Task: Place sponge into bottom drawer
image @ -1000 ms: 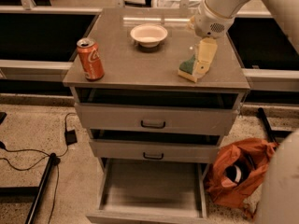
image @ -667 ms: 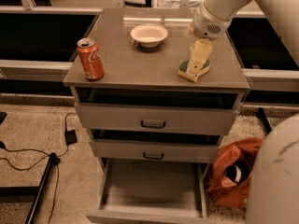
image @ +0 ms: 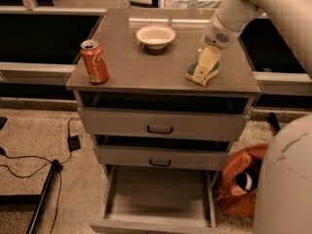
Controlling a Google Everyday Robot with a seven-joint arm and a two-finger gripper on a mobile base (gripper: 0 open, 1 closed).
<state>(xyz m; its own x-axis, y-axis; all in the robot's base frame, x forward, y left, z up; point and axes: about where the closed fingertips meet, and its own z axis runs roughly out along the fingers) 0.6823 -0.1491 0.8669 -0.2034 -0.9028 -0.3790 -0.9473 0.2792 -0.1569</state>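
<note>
The sponge (image: 213, 74), pale yellow with a green face, lies on the right side of the grey cabinet top (image: 146, 65). My gripper (image: 202, 71) comes down from the upper right on its white arm and hovers just above the sponge, covering much of it. The bottom drawer (image: 158, 196) is pulled out at floor level below, and its grey floor is bare. The two upper drawers with dark handles are shut or nearly shut.
A red soda can (image: 94, 61) stands at the top's left front corner. A white bowl (image: 155, 36) sits at the back middle. An orange bag (image: 239, 184) lies on the floor right of the drawers. Black cables (image: 29, 165) run on the left. My white body (image: 285, 179) fills the lower right.
My gripper has moved slightly left and down toward the sponge. My body fills more of the lower right. The can, bowl and drawers have not moved.
</note>
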